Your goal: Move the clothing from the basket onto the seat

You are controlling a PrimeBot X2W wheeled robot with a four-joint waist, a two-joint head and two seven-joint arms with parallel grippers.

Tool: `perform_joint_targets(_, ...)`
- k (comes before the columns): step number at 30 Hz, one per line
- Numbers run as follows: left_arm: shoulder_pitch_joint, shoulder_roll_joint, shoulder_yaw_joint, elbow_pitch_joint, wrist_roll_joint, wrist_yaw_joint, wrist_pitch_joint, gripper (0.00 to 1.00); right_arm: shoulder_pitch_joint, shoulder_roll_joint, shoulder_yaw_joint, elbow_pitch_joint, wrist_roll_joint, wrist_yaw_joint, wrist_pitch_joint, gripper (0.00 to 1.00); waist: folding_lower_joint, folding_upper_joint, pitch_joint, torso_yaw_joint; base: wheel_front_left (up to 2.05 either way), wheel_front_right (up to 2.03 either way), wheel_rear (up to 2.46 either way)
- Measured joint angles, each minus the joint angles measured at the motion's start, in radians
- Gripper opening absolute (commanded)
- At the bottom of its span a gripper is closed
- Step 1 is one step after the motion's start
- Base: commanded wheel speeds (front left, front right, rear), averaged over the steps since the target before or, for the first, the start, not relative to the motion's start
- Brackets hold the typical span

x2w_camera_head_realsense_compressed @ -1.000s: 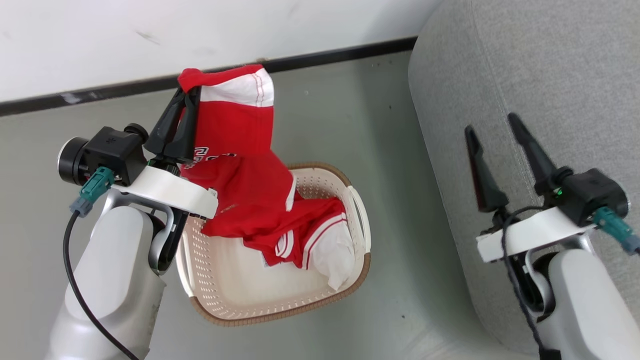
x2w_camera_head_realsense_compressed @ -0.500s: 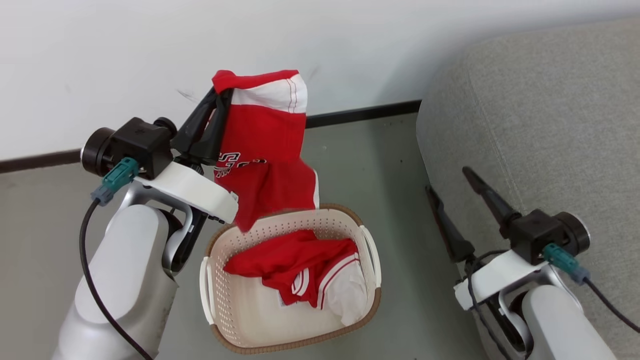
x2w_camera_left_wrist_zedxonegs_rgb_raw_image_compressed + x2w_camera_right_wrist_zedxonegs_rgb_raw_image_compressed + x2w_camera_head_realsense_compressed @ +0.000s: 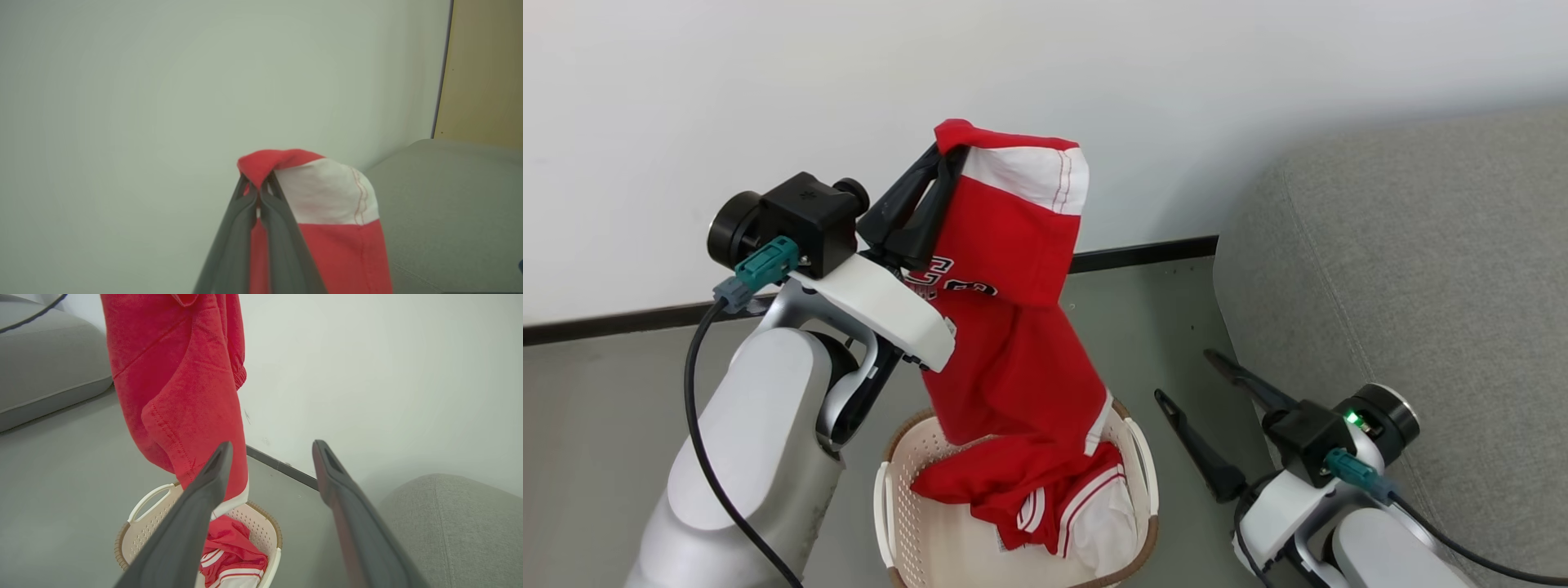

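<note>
My left gripper (image 3: 943, 159) is shut on the top edge of a red garment (image 3: 1013, 327) with a white panel and white lettering, which hangs down to the basket. In the left wrist view the left gripper (image 3: 258, 192) pinches a red fold of that clothing (image 3: 327, 212). The cream basket (image 3: 890, 506) stands on the floor below, holding another red garment (image 3: 1045, 506) with striped trim. My right gripper (image 3: 1188, 376) stands open and empty, low beside the grey seat (image 3: 1405, 269). In the right wrist view the hanging garment (image 3: 184, 388) drops toward the basket (image 3: 135, 539).
A white wall (image 3: 1176, 98) with a dark baseboard (image 3: 1143, 251) stands behind the basket. Grey floor (image 3: 605, 425) surrounds it. The seat's rounded corner (image 3: 449, 522) lies to the right of the right gripper's fingers.
The left gripper has lifted the red garment higher, so most of it hangs free above the basket. The camera view has tilted up. The right gripper sits lower in view, still open.
</note>
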Motion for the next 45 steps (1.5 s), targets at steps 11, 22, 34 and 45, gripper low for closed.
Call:
perform_joint_targets(11,0.000,-0.016,-0.043,-0.063,-0.053,0.000,0.061,0.00,-0.086,-0.044,0.081,0.050,0.066,0.000,0.000,1.00,0.0000,0.0000,-0.058,0.027,0.00,0.00,0.00)
perform_joint_targets(22,0.000,-0.021,-0.078,-0.112,-0.080,0.000,0.100,0.00,-0.181,-0.070,0.246,0.111,0.180,0.000,0.000,1.00,0.0000,0.0000,-0.077,0.058,0.00,0.00,0.00)
perform_joint_targets(34,0.000,-0.027,-0.115,-0.164,-0.101,-0.003,0.120,0.00,-0.326,-0.146,0.497,0.136,0.404,0.000,0.000,1.00,0.0000,0.0000,-0.077,0.098,0.00,0.00,0.00)
perform_joint_targets(45,0.000,-0.036,-0.138,-0.192,-0.123,-0.003,0.127,0.00,-0.479,-0.194,0.683,0.144,0.553,0.000,0.000,1.00,0.0000,0.0000,-0.071,0.127,0.00,0.00,0.00)
